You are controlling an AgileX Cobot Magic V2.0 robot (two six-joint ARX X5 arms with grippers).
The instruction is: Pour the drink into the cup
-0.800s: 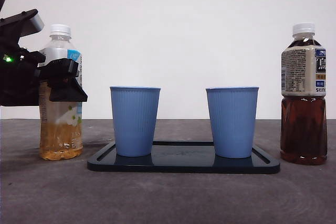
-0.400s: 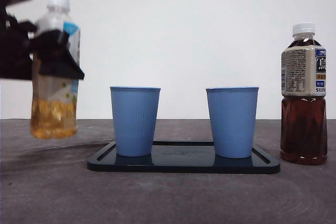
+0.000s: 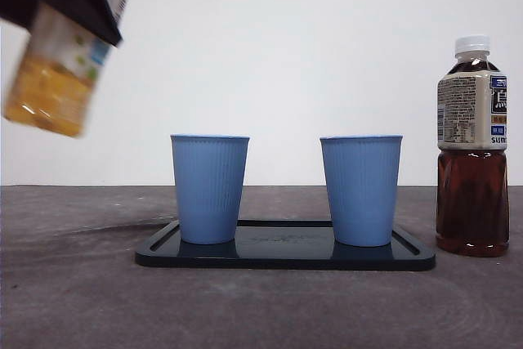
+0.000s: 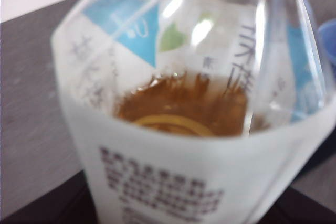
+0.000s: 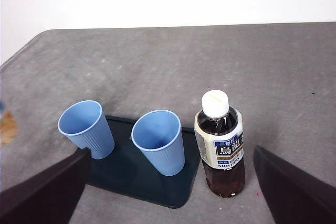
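- On the dark tea bottle my right wrist camera reads "SUNTORY" low on the label, under large dark characters on a pale ground.
- From the front, that label shows "SUN" at its edge and fine print too small to read.
- The pale bottle in my left gripper carries blurred characters and print; I cannot read them.
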